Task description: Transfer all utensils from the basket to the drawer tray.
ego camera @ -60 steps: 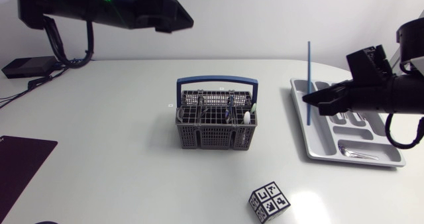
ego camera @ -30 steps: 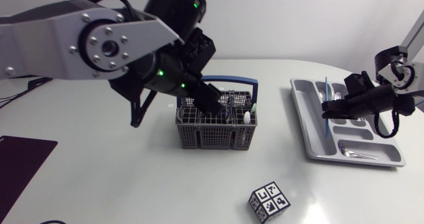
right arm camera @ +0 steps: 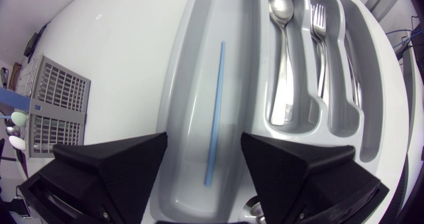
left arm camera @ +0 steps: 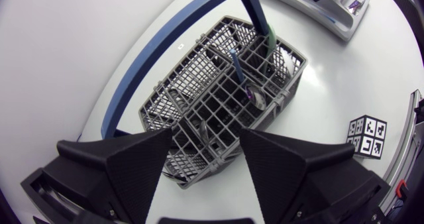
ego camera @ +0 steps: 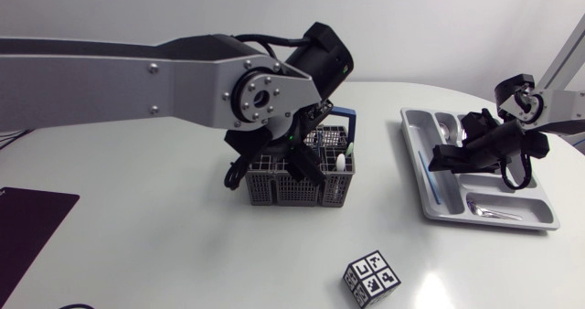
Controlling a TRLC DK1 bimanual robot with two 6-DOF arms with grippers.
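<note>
From above, our left tool (ego camera: 304,165) hangs low over the basket (ego camera: 297,188) in the middle of the table (ego camera: 137,245). Our right tool (ego camera: 437,159) sits over the side of the drawer tray (ego camera: 494,220) nearest the basket. A marker cube (ego camera: 372,278) stands well apart from both.

In the left wrist view, that tool's fingers stand apart, clamped on nothing, with the basket's grid just ahead. A blue-handled utensil (left arm camera: 236,66) and a green-handled utensil (left arm camera: 267,37) stand in its far cells.

In the right wrist view, the fingers are likewise apart and empty. A blue stick (right arm camera: 214,111) lies flat in the tray's long compartment, ahead of the tool and free of it. A spoon (right arm camera: 279,45) and a fork (right arm camera: 319,48) lie in the neighbouring slots.

We judge one drop-off done and the next pick at hand. The left tool needs to line up around one handle, descend, close, and lift straight up, clear of the grid.
</note>
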